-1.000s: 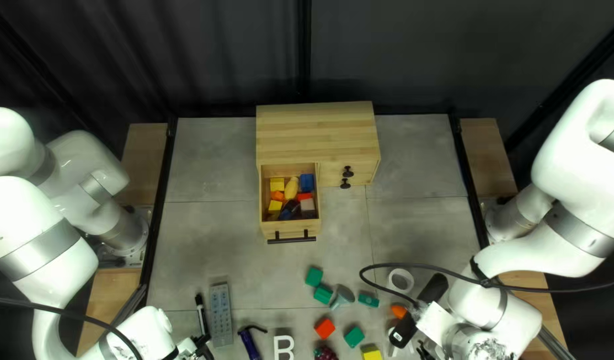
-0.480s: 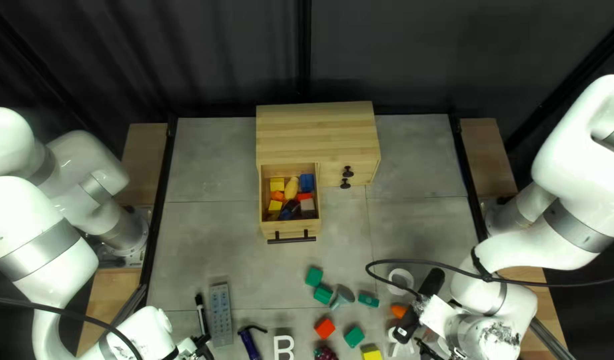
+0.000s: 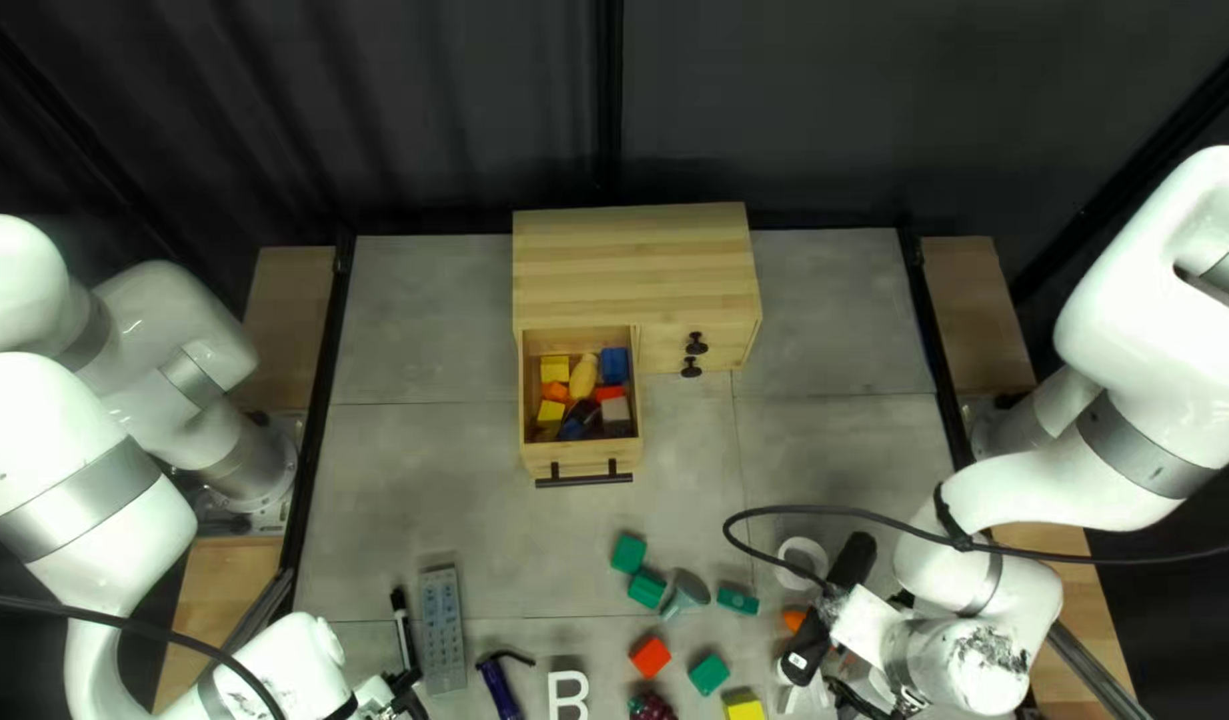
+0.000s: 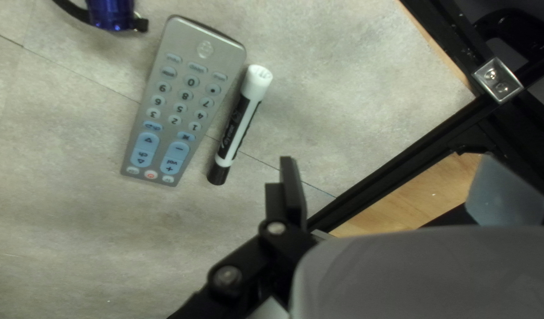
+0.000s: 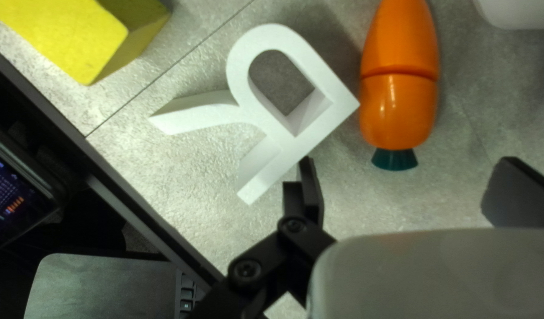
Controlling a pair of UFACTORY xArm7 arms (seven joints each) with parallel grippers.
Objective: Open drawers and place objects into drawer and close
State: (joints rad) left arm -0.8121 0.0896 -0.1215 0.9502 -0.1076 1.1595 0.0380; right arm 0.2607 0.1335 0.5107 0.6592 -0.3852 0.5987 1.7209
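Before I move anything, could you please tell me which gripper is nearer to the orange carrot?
Right. The orange carrot lies just ahead of my right gripper; my left gripper is well away, beside the marker.

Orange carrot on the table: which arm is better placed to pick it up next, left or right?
Right, I'd say. My right gripper is open, with the carrot just ahead of its gap. My left gripper is over by the marker, well away from it.
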